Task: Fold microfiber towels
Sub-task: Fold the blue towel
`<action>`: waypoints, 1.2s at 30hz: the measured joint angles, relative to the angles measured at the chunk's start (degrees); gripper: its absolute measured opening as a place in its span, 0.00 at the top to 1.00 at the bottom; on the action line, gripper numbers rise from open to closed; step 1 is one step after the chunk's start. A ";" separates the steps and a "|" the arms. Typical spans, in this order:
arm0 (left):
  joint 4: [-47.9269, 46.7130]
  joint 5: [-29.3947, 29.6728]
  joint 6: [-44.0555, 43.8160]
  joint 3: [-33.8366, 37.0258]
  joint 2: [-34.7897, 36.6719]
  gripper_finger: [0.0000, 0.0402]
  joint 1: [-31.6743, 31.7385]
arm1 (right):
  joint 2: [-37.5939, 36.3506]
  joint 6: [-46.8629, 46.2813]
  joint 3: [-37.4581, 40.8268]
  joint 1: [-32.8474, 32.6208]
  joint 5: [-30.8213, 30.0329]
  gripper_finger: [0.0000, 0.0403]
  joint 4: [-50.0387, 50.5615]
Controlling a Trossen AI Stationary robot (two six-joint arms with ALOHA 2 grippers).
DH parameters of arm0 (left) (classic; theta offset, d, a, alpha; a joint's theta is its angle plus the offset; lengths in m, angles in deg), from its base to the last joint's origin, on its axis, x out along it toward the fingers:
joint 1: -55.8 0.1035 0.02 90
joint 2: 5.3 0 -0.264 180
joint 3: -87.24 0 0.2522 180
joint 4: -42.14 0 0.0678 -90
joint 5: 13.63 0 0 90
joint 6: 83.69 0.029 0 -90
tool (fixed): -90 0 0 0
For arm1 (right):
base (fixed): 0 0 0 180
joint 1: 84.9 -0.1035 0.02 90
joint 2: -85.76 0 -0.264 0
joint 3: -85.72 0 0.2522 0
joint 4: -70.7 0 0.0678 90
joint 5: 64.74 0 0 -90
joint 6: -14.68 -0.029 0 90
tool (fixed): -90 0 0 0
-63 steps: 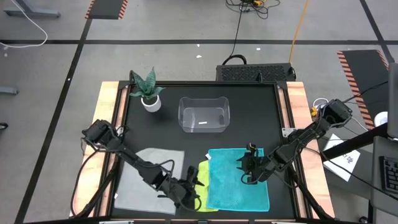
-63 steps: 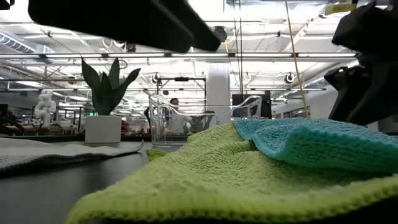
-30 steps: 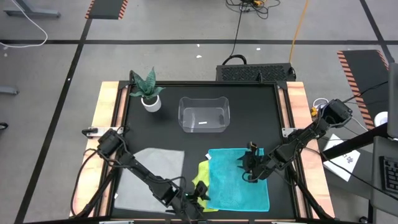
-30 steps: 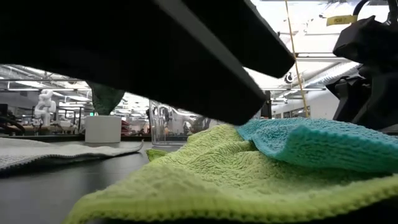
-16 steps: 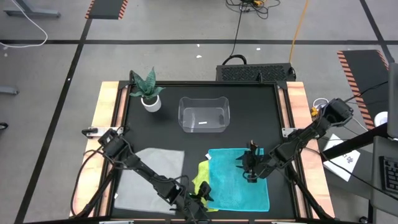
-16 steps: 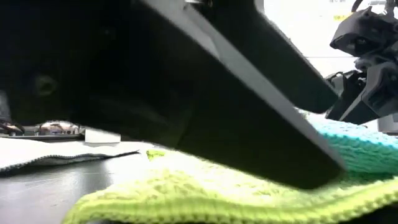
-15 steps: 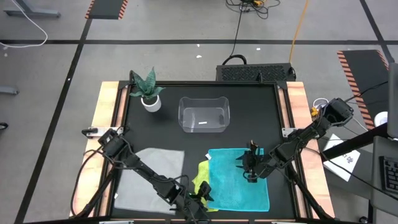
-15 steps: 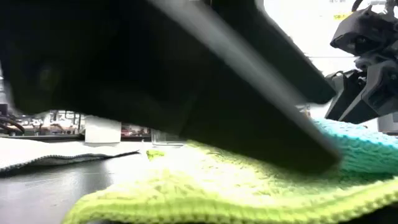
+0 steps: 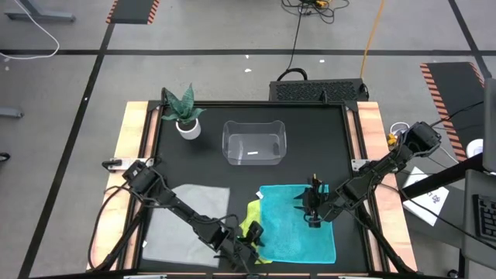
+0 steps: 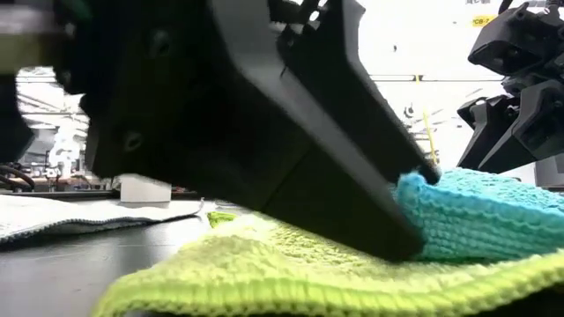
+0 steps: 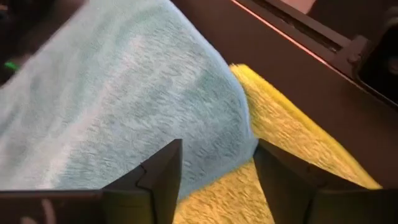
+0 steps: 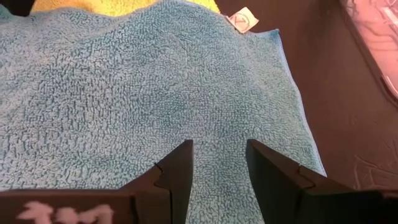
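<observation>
You have almost nothing legible here. The teal towel (image 12: pixel 149 93) carries a small white sewn-in tag (image 12: pixel 243 20) at one corner, seen in the right wrist view — there is a dark round mark printed on it, but you cannot read it as letters or a brand. In the low view, at about one o'clock, a yellow sign (image 10: pixel 480 21) hangs from the ceiling of the room with dark characters on it, too small for you to make out. No other label, number or brand can be read on anything else in view.
</observation>
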 joint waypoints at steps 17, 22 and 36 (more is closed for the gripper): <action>2.02 -2.12 2.42 0.00 -0.01 0.88 0.13 | 0.02 -2.31 0.00 -0.04 1.80 0.65 0.18; 2.86 -2.08 4.28 0.00 0.10 0.97 0.71 | 0.02 -2.81 0.00 -0.04 2.96 0.65 0.46; -10.30 -16.32 13.44 -15.15 1.79 0.99 6.62 | 0.07 -2.95 -0.02 -0.07 2.53 0.65 0.09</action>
